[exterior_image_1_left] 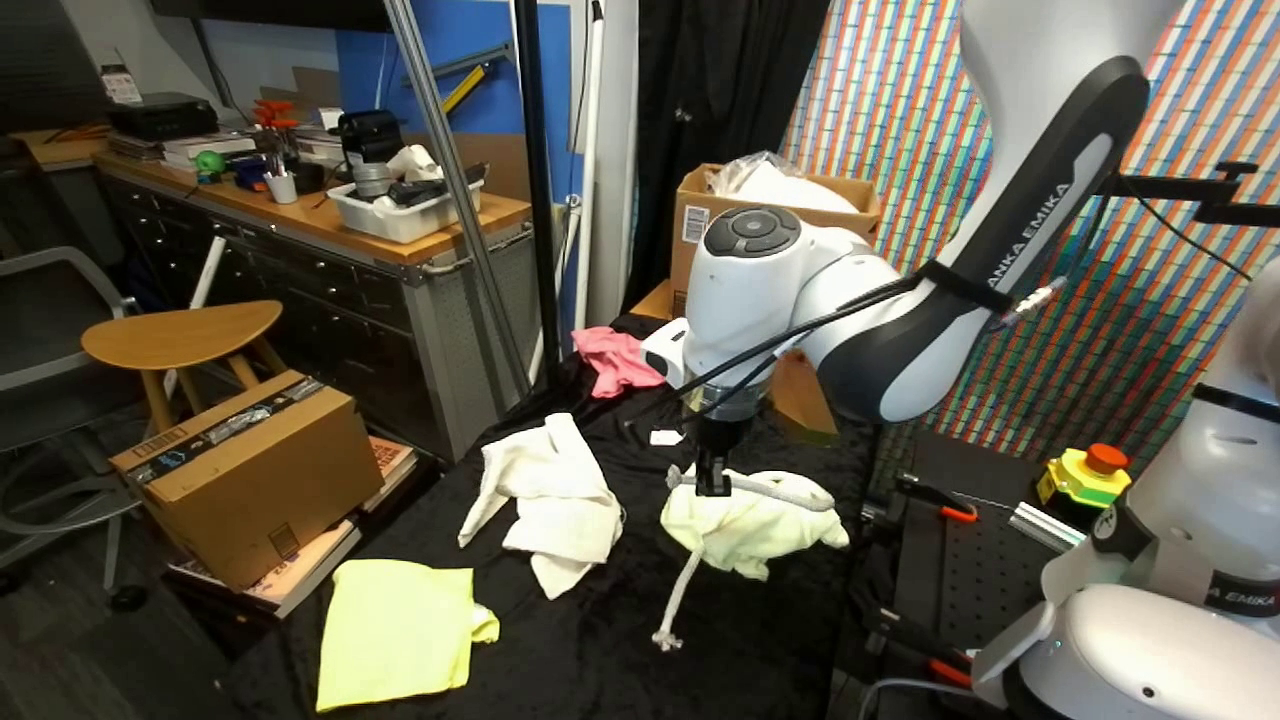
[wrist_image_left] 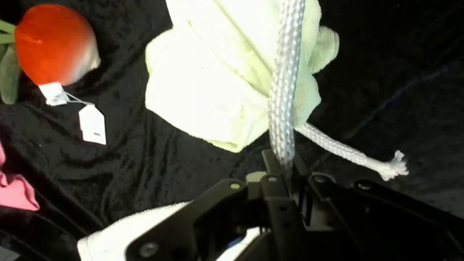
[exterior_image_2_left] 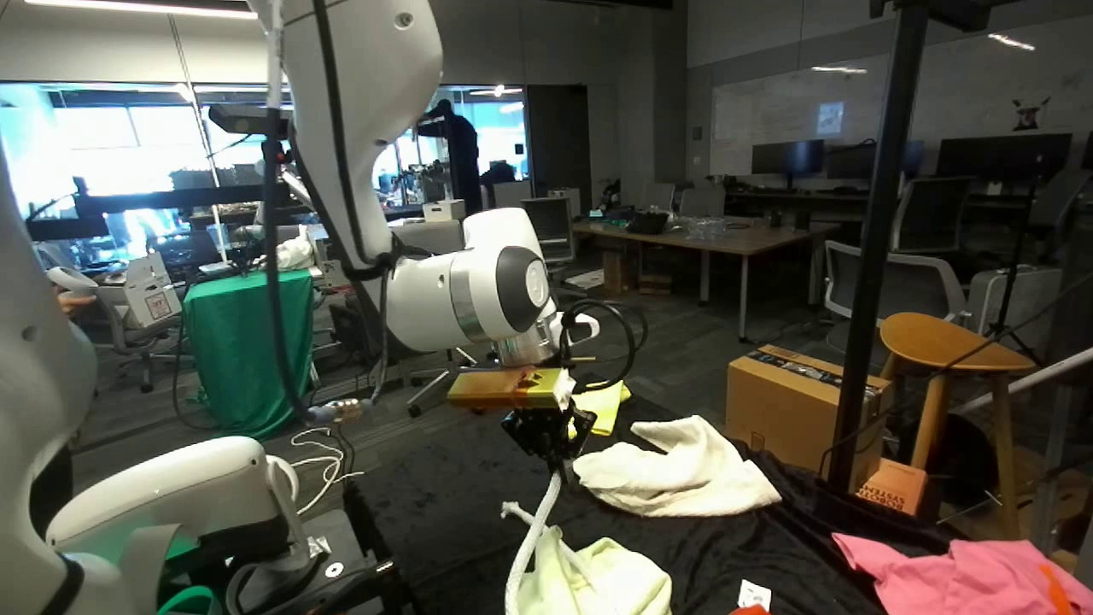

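Above the black-cloth-covered tabletop (exterior_image_1_left: 590,660), the jaws pinched a grey-white braided rope (wrist_image_left: 284,76) near one end, the gripped bit itself hidden between the dark fingers (wrist_image_left: 274,190). The held length slanted over a crumpled pale green cloth (wrist_image_left: 203,98), and both ran past the top edge of the wrist view; a frayed rope end (wrist_image_left: 387,169) stuck out beside the cloth, but how the two stretches joined could not be made out. A rumpled white cloth (wrist_image_left: 130,232) was partly blocked by the jaws there, and a round orange-red plush vegetable (wrist_image_left: 54,43) had its green leaves cropped by the left edge.
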`<state>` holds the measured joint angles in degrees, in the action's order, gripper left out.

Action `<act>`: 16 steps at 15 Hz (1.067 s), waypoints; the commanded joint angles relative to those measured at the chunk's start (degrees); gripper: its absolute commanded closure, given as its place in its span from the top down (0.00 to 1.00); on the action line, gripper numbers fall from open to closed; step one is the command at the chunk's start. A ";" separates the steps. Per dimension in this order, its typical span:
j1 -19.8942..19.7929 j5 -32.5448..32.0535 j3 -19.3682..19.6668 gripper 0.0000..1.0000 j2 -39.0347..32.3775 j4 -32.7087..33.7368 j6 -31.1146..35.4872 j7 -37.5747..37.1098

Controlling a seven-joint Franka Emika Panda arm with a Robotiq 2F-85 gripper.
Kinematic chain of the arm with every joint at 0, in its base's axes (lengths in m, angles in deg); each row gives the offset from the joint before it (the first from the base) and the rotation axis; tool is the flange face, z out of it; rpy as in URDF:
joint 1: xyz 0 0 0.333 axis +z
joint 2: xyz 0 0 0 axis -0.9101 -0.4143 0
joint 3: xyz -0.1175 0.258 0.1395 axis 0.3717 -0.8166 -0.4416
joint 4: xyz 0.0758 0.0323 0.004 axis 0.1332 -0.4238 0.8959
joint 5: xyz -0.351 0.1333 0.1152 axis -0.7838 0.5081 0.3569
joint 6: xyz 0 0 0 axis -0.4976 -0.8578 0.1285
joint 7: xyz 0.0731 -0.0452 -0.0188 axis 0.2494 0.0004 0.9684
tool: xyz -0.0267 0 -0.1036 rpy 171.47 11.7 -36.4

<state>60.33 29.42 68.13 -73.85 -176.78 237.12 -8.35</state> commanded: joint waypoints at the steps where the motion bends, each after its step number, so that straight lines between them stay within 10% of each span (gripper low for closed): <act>1: 0.75 0.84 -0.05 0.03 -7.36 6.90 2.06 -1.48; 11: 2.60 -2.08 7.46 0.03 -19.75 15.86 3.29 -9.91; 14: 10.17 6.16 16.69 0.04 -20.55 15.73 6.79 -6.09; 16: 13.50 8.19 20.88 0.37 -20.69 15.14 8.81 -6.67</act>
<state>68.62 34.15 83.31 -94.09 -161.85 242.92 -15.38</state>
